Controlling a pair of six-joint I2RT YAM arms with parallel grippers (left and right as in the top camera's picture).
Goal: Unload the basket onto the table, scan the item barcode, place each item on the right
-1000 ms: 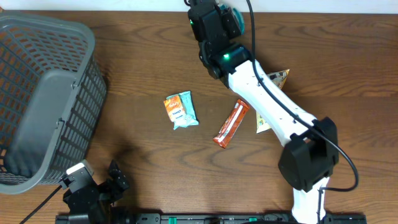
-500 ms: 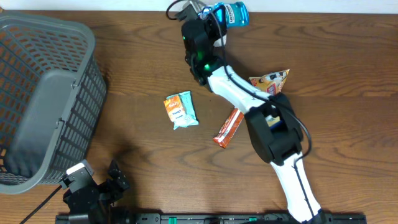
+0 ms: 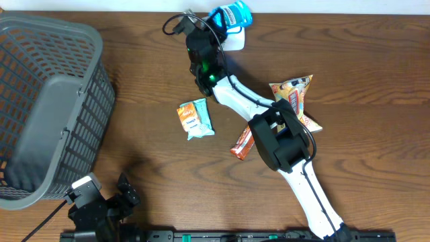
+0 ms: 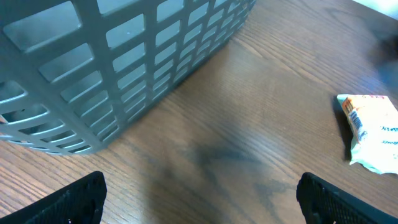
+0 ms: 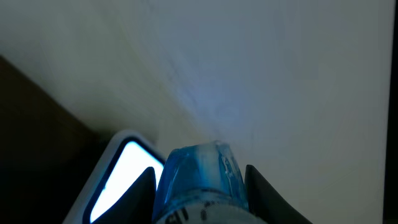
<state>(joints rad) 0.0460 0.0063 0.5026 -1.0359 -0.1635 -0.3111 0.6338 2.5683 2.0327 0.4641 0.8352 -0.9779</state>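
Right gripper (image 5: pixel 200 186) clamped on blue item (image 3: pixel 232 13), just beside white scanner (image 3: pixel 234 42) at tabletop (image 3: pixel 376 67) far edge. Left gripper (image 4: pixel 200 186) wide apart, near basket (image 4: pixel 124 62).

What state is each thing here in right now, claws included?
left gripper, open, empty.
right gripper, shut on the blue bottle.
blue bottle, held up beside the scanner.
scanner, window lit.
basket, upright.
teal packet, lying flat.
orange bar, lying flat, partly hidden by the arm.
yellow packet, lying flat.
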